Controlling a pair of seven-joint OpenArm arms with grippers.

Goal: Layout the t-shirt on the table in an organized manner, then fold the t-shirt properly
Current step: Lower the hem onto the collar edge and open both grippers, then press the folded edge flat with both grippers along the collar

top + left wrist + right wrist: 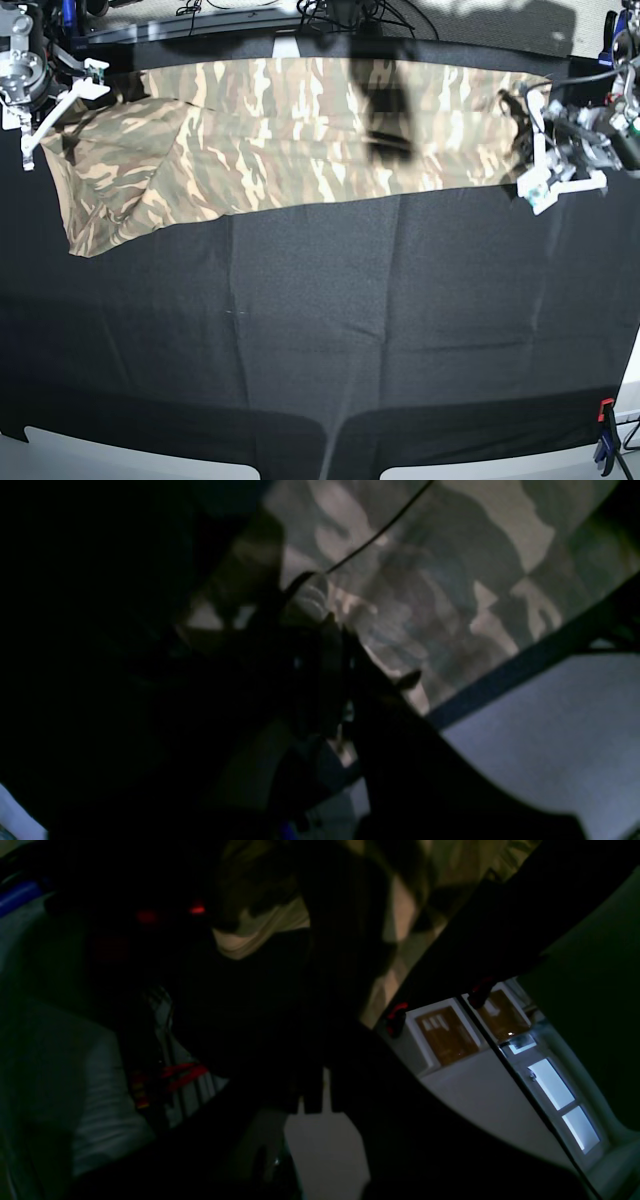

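The camouflage t-shirt (300, 130) is spread in a long band across the far part of the black table (320, 330). At the right of the base view my left gripper (535, 150) is shut on the shirt's right end; its wrist view shows dark fingers pinching a bunch of the cloth (310, 600). At the left of the base view my right gripper (92, 86) is shut on the shirt's upper left corner. Its wrist view is very dark, with a pale fold of the t-shirt (260, 935) and a lit part of the room showing. The shirt's left part sags down to a corner (85, 240).
Cables (330, 15) lie along the table's far edge. A red and blue clamp (604, 440) grips the near right edge. More blue clamps (610, 30) stand at the far corners. The wide black cloth stretches below the shirt to the table's front edge.
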